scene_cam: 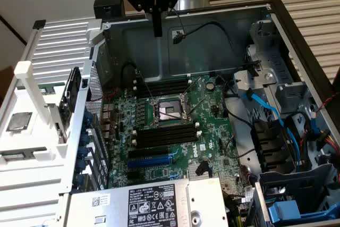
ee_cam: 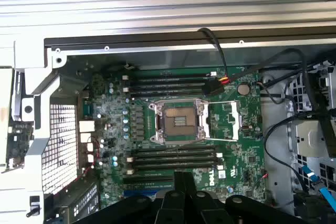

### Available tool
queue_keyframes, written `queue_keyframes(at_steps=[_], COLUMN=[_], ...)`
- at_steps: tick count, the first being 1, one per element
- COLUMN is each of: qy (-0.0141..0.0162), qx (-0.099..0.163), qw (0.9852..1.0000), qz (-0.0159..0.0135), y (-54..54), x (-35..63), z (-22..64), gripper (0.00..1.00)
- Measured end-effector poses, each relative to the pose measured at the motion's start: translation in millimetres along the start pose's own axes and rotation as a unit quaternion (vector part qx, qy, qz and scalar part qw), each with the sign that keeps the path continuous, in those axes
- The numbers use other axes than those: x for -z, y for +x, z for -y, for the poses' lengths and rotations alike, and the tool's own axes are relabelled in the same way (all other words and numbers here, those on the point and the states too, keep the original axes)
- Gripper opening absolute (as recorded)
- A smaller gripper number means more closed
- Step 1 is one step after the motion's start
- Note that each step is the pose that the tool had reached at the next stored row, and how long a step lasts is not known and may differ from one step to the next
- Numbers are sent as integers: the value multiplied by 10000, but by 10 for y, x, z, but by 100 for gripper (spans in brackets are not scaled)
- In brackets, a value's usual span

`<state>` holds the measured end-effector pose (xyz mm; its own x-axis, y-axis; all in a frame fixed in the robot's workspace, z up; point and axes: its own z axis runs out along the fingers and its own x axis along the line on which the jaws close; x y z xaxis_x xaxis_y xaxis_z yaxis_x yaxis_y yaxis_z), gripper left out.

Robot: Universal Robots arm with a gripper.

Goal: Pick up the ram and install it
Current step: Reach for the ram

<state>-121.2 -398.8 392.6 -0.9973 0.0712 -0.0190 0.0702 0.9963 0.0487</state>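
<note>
Matt grey metal case [scene_cam: 212, 41]; glossy green motherboard [scene_cam: 175, 126].

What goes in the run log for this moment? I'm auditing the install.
gripper: high over open case | ram: in white tray | memory slots: look empty | install: not done

The ram [scene_cam: 71, 95], green sticks with dark chips, lies flat in the white tray [scene_cam: 33, 93] beside the case [scene_cam: 223, 33].

A computer repair bench: an opened PC case [scene_cam: 297, 30] lies flat, exposing its motherboard [scene_cam: 175, 126], cables [scene_cam: 265, 111] and power supply [scene_cam: 149, 203].
</note>
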Motion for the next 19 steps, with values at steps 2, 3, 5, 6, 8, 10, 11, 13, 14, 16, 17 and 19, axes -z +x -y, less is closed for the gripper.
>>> queue_keyframes(at_steps=[2, 3, 5, 6, 8, 10, 11, 13, 14, 16, 17, 19], qy=[0, 0, 0, 0, 0, 0, 0, 0, 0, 0, 0, 1], qx=[0, 0, 0, 0, 0, 0, 0, 0, 0, 0, -1, -1], qw=[10000, 10000, 10000, 10000, 10000, 10000, 10000, 10000, 10000, 10000, 10000, 10000], qz=[0, 0, 0, 0, 0, 0, 0, 0, 0, 0, 0, 0], y=[0, 0, 0, 0, 0, 0, 0, 0, 0, 0, 5, 15], x=[0, 0, 0, 0, 0, 0, 0, 0, 0, 0, 0, 0], z=[0, 0, 0, 0, 0, 0, 0, 0, 0, 0, 0, 1], gripper=[10, 10, 10, 10, 10, 10, 10, 10, 10, 10, 10, 10])
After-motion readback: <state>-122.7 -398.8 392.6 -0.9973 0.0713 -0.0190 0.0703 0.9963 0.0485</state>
